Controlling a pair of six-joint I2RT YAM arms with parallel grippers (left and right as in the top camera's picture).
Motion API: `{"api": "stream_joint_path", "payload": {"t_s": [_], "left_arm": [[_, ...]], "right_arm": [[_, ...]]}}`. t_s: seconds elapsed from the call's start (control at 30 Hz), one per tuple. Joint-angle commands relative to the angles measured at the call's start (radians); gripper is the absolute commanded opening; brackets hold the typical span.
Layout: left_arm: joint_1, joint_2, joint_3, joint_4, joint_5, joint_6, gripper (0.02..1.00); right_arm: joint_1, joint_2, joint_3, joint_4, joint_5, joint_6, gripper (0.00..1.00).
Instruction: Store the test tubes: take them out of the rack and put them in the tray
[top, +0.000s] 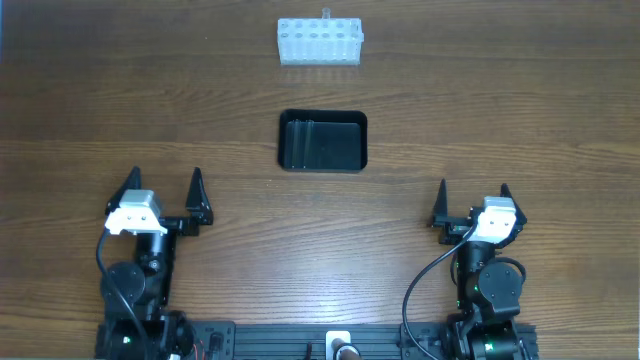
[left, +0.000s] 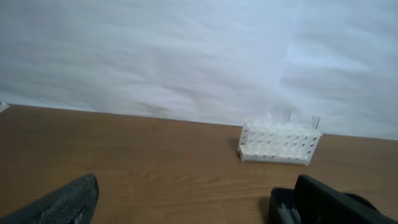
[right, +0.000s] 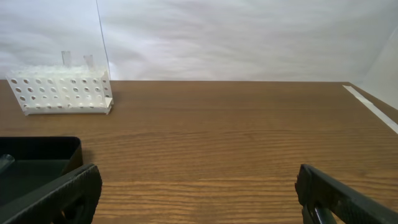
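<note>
The tray (right: 37, 155), just ahead of the right gripper (top: 473, 188), is cut by the picture's edge. In the left wrist view, the left gripper (top: 165, 176) has one finger covering part of it. The clear tubes (top: 308, 140) inside are too faint to count. The number of tubes standing in the rack (top: 319, 42), far ahead, cannot be told. Both grippers' fingers (right: 62, 193) are cut off in their wrist views.

Dark wood-grain table (top: 520, 110). Two items sit directly on it. White perforated rack (top: 319, 42) stands upright near the far edge, roughly centred. Black rectangular tray (top: 345, 150) lies flat toward the middle, in line with the rack and apart from it.
</note>
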Motion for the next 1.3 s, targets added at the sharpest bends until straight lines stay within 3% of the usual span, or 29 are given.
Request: {"api": "stream_joint_path", "payload": {"t_s": [0.03, 0.17, 1.3], "left_arm": [[0.007, -0.082, -0.058, -0.053, 0.014, 0.014, 1.0], [0.008, -0.116, -0.068, -0.167, 0.014, 0.016, 0.998], [0.015, -0.113, -0.068, -0.164, 0.021, 0.018, 1.0]], "right_arm": [[-0.007, -0.007, -0.006, -0.001, -0.004, 0.0, 0.993], [-0.007, -0.007, -0.006, -0.001, -0.004, 0.0, 0.991], [-0.007, -0.007, -0.006, -0.001, -0.004, 0.0, 0.993]]}}
